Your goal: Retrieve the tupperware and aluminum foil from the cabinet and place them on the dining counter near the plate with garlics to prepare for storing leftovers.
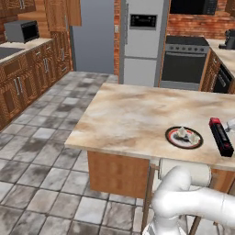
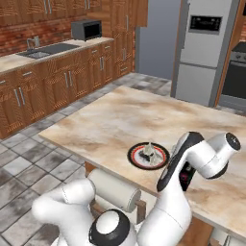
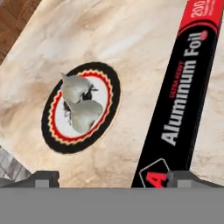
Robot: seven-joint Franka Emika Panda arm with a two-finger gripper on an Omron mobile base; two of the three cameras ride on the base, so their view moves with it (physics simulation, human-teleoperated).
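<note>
Fingers point(image 3: 43, 178) spread wide above my released aluminum foil box point(image 3: 183, 92), flat on dining counter point(image 3: 131, 39), beside plate with garlics point(image 3: 52, 131).

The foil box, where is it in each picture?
Left base view: the foil box lies at the right edge, on the counter, right of the plate.
Right base view: I can't pick it out; the arm covers the spot right of the plate.
Hand view: it runs up the right side, right of the plate.
Shared landmark: the plate with garlics.
</note>
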